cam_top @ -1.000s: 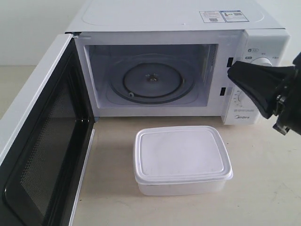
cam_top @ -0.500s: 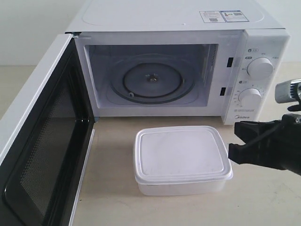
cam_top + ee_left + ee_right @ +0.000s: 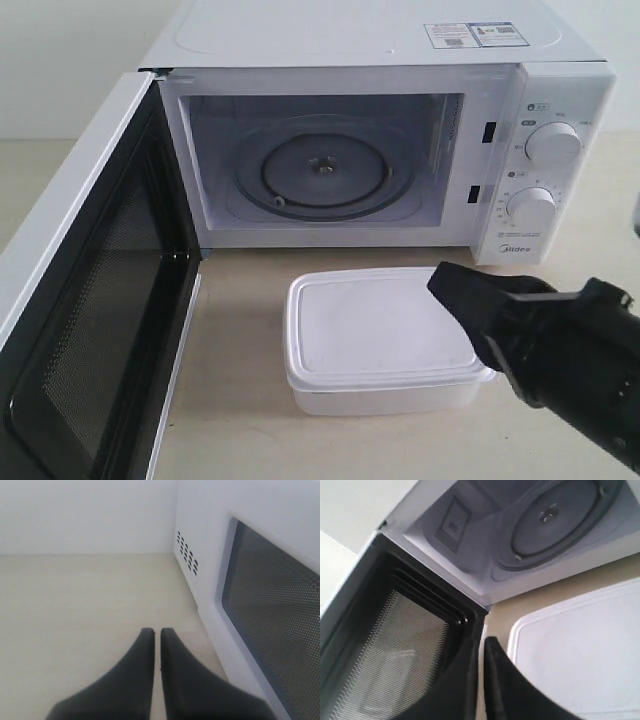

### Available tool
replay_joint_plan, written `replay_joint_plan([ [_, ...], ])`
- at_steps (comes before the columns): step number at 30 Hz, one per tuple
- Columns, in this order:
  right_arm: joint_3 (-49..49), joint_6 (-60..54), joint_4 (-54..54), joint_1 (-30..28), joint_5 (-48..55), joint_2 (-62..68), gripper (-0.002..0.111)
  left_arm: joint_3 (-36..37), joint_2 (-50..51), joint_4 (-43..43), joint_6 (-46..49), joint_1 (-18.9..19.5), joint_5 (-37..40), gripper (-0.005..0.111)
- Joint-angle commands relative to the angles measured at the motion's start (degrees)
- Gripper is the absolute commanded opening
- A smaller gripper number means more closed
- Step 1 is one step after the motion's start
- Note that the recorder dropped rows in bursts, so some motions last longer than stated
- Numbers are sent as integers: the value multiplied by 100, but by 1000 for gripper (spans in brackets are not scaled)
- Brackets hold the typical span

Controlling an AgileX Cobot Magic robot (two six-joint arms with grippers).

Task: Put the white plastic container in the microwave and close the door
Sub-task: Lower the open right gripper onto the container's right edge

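Observation:
The white plastic container (image 3: 380, 335) sits lidded on the table in front of the open microwave (image 3: 380, 130), whose glass turntable (image 3: 322, 168) is bare. The door (image 3: 85, 290) is swung wide to the left, showing its mesh window. My right gripper (image 3: 445, 283) hovers over the container's right side, jaws shut with only a thin slit and nothing held; in the right wrist view the right gripper (image 3: 482, 642) points across the container (image 3: 580, 650) toward the door (image 3: 395, 645). My left gripper (image 3: 157, 632) is shut and empty, low over the table beside the door's outer face (image 3: 270, 610).
Two round dials (image 3: 552, 143) sit on the microwave's right panel. Stickers (image 3: 475, 34) lie on its top. A vent grille (image 3: 186, 553) marks the microwave's side wall. Beige tabletop (image 3: 240, 400) lies between the door and the container.
My right gripper has dropped from in front of the dials and swung left, now reaching over the container's right edge. The container, door and microwave stay put.

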Motion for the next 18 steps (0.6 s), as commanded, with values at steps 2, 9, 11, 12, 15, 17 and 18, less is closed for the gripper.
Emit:
replay_joint_plan([
  [2, 493, 1645, 250, 555, -1150, 350, 0, 11, -20, 12, -49, 14, -6, 4],
  [9, 548, 2601, -101, 715, -1431, 1045, 0, 11, -20, 12, -49, 14, -6, 4],
  [11, 558, 3157, -372, 715, -1659, 1284, 0, 11, -20, 12, -49, 14, -6, 4],
  [12, 563, 3462, -459, 715, -1739, 1384, 0, 11, -20, 12, -49, 14, -6, 4],
  [15, 563, 4175, -699, 715, -1913, 1772, 0, 11, -20, 12, -49, 14, -6, 4],
  [17, 563, 4592, -823, 715, -1919, 2110, 0, 11, -20, 12, -49, 14, -6, 4],
  [18, 563, 4792, -874, 715, -1919, 2258, 0, 11, -20, 12, -49, 14, -6, 4],
])
